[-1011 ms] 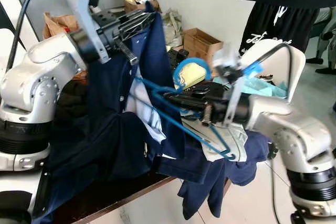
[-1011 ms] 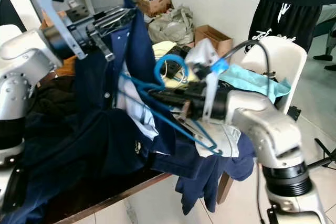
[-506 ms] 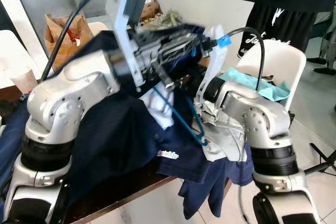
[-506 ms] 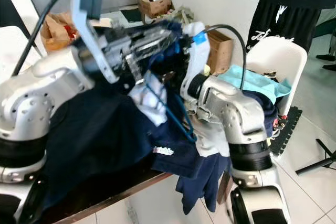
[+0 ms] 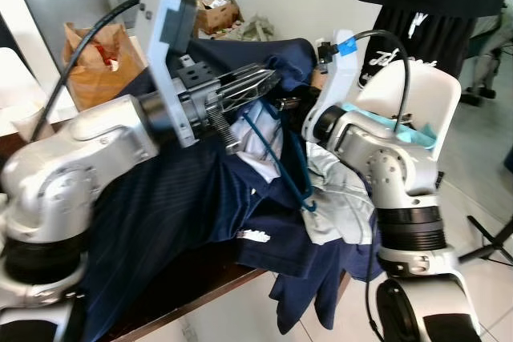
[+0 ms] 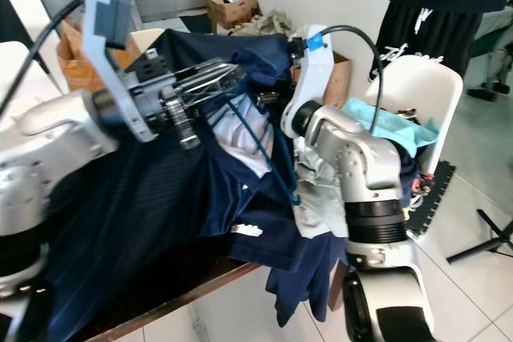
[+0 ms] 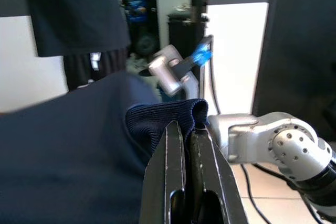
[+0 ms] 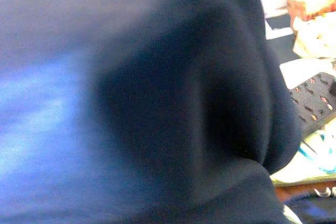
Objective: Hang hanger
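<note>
— While the navy polo shirt [image 5: 184,206] sprawls across the lower left of the frame over the dark table [image 5: 172,290], what's the left gripper [image 7: 187,129] doing?

— Clamped tight on the shirt's ribbed collar [image 7: 163,116], up at centre frame.

— And the blue hanger [image 5: 280,158]?

— Centre frame, tucked inside the shirt's neck opening, its lower corner poking out.

— The right gripper?

— Buried under navy cloth; its grip can't be made out. A white chair [image 5: 413,98] sits at upper right.
</note>
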